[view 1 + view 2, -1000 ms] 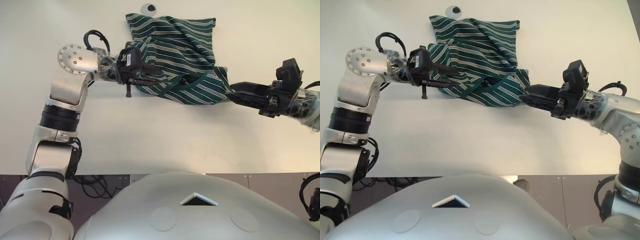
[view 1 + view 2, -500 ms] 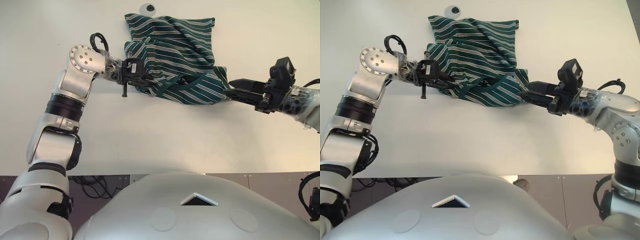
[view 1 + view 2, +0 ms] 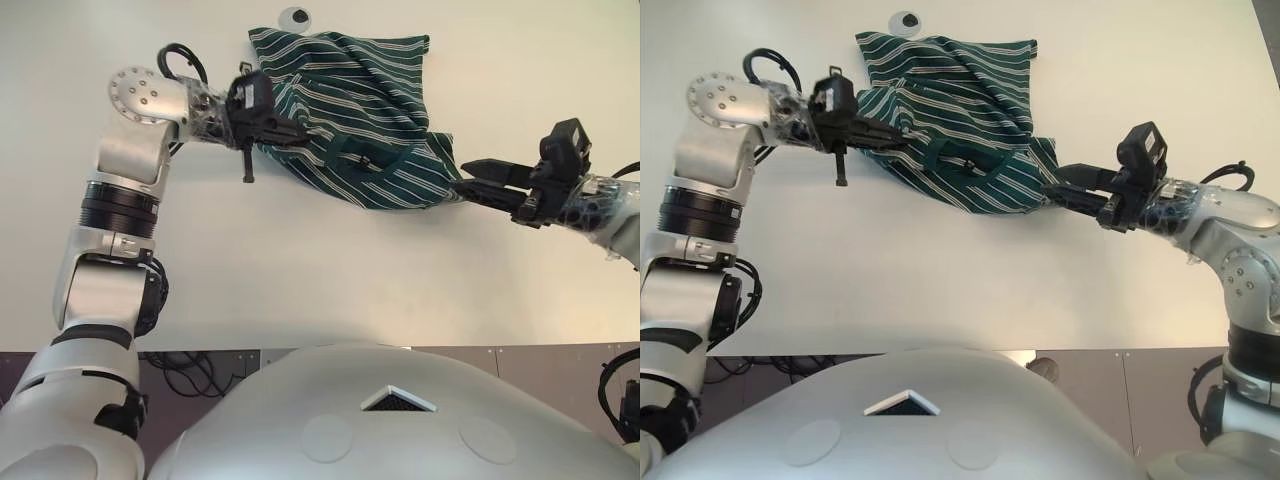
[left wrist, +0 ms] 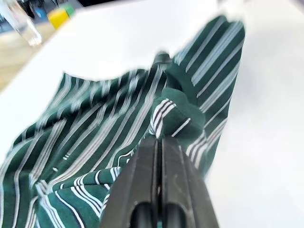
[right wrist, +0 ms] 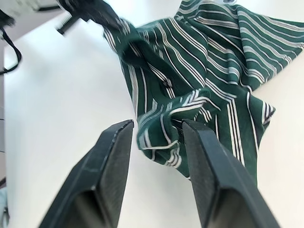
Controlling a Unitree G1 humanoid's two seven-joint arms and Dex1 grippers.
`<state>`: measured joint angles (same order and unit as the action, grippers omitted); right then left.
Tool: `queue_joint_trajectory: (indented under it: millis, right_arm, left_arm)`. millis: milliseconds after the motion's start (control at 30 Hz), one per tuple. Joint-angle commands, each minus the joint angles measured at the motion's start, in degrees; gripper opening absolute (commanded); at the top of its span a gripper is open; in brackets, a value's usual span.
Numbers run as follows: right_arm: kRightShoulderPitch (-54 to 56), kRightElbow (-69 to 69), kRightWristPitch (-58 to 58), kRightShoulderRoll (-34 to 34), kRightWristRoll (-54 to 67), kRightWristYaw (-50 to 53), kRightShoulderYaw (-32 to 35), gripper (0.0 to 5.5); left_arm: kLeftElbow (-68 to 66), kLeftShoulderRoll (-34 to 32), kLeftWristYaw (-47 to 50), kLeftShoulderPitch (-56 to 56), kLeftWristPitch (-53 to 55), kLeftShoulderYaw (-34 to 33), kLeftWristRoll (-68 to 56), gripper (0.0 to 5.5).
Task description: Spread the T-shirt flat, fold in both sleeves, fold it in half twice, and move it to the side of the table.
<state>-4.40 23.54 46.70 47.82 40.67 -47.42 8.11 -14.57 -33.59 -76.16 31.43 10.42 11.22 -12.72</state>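
White table (image 3: 300,270), smooth and matte. Nearest the near edge, right gripper (image 3: 472,183) sits low at the T-shirt's near right corner, jaws partly open, nothing in them, tips just beside the cloth (touching or not, can't tell). Farther back, left gripper (image 4: 160,138) has its jaws pressed together on a small raised fold at the shirt's left edge. T-shirt (image 3: 360,110) lies bunched toward the far side of the table, mid-width, not flat. Small round black-and-white disc (image 3: 295,15) just beyond it.

Risks: the left pinch holds only a small tuck, so a pull likely slips it out or drags the whole heap across the slick top instead of spreading it. The right jaws may close on several layers or miss the hem.

Cloth: thin limp knit, dark green with white stripes, heavily creased, layers overlapping.
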Motion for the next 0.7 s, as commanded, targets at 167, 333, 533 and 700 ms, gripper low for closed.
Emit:
queue_joint_trajectory:
  millis: [167,333,533,700]
  right_arm:
    - [-3.4,-1.7,-5.7,-0.6,-8.0,-0.1,-6.3,1.86]
    - [-5.9,-5.0,-11.0,1.9,-16.3,-1.1,-10.6,1.86]
    - [-7.6,-9.2,-14.6,1.8,-24.1,-0.5,-14.1,1.86]
    - [-10.8,-11.7,-14.4,7.3,-29.3,-1.5,-14.8,1.86]
  left_arm:
    - [18.5,-12.4,-5.4,-7.2,13.0,-4.7,-8.0,0.01]
    - [27.4,-19.3,-7.1,-21.9,8.6,-1.1,-4.1,0.01]
    - [26.4,-20.6,-5.0,-28.2,1.1,2.5,2.6,0.01]
    - [28.6,-24.3,-6.2,-34.0,-0.8,2.9,3.6,0.01]
